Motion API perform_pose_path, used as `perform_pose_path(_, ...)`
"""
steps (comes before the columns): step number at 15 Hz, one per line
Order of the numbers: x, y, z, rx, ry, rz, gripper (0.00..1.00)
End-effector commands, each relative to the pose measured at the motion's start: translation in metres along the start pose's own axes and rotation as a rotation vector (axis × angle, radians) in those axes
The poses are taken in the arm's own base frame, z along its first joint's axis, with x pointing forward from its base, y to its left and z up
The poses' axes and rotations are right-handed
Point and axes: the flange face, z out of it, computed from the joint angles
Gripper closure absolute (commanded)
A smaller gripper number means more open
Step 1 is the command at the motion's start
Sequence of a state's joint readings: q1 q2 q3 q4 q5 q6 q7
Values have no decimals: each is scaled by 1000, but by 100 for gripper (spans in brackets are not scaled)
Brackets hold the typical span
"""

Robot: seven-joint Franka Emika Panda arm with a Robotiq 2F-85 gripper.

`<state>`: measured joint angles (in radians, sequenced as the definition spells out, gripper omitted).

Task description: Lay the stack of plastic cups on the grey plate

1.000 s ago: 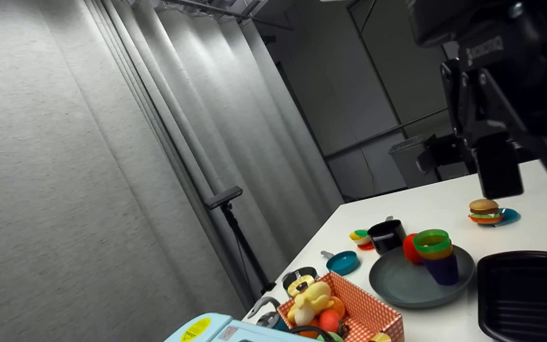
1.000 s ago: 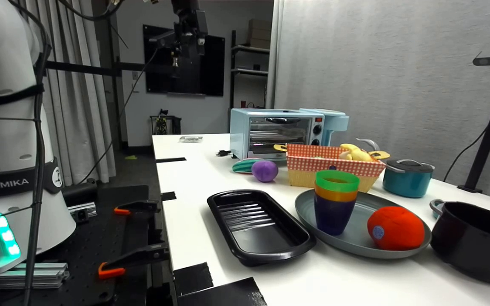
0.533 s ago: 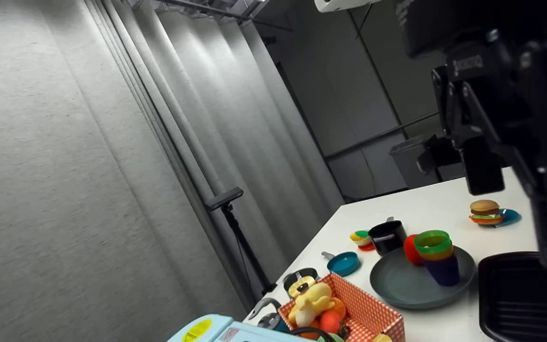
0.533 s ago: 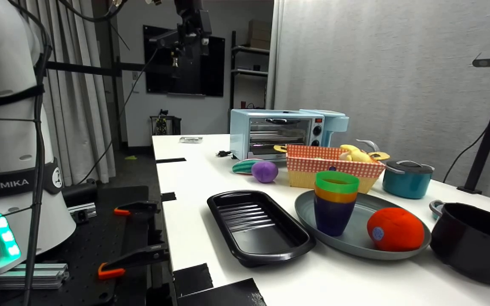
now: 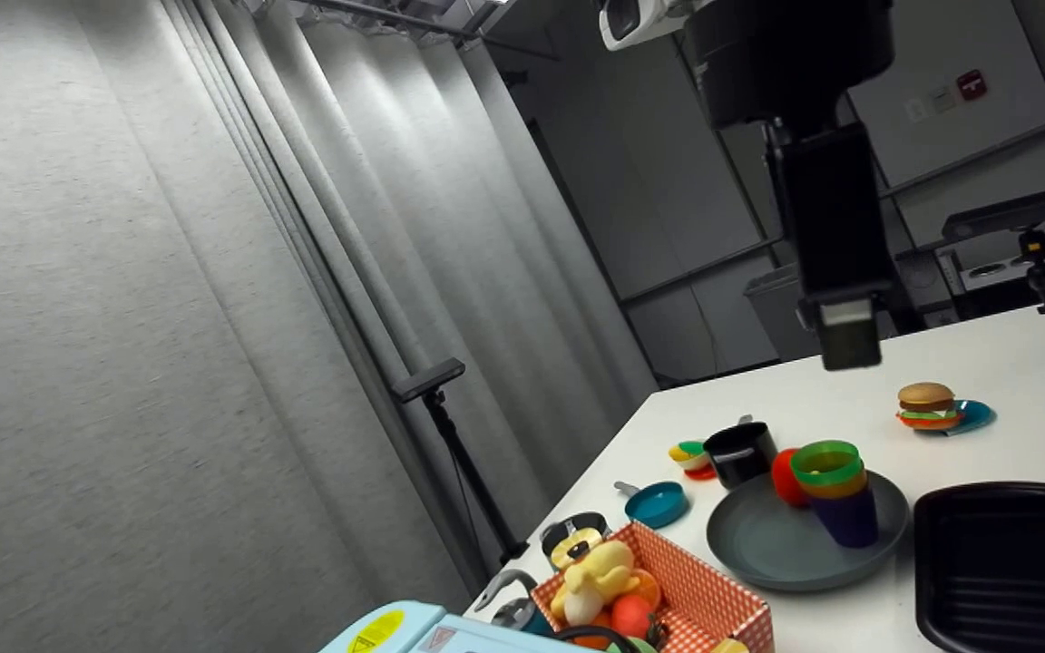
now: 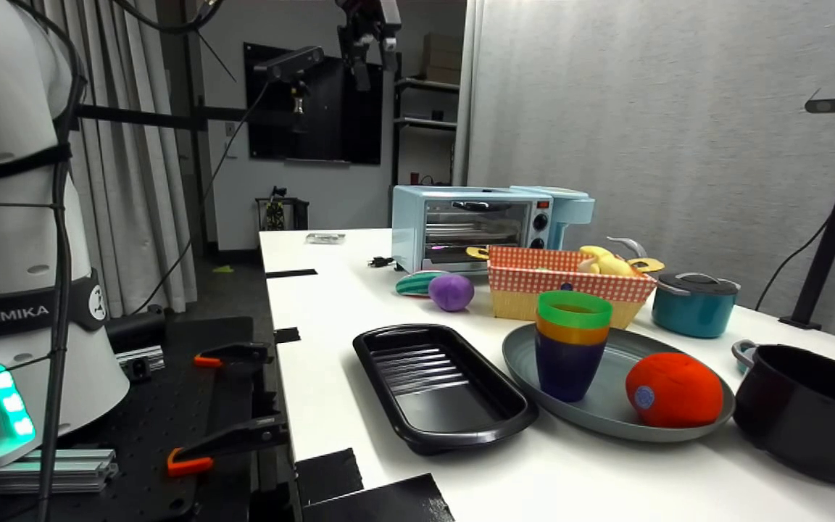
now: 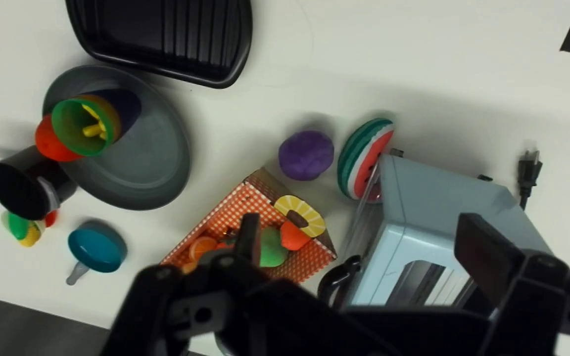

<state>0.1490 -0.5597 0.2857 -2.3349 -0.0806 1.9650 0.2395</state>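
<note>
The cups [image 7: 113, 110] sit on the plate [image 7: 151, 163], below the wide-spread end effector [image 7: 362, 240] and to its left in the wrist view.

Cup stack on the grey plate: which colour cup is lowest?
The purple cup, in an exterior view: it stands on the grey plate, with the orange cup nested in it and the green cup uppermost.

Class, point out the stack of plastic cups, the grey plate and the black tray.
Stack of plastic cups [image 6: 571, 357]: in an exterior view, purple side.
Grey plate [image 7: 151, 155]: in the wrist view, inner surface.
Black tray [image 6: 426, 373]: in an exterior view, ribbed floor.
</note>
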Motion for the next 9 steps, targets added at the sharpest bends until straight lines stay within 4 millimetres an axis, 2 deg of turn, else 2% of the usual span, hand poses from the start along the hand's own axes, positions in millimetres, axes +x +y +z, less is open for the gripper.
perform_pose_path(1, 6, 49, -14, -40, 46, 94, 0)
perform_pose_path(5, 11, 104, -19, -50, 63, 189, 0)
perform_pose_path(9, 10, 147, -9, -39, 53, 281, 0)
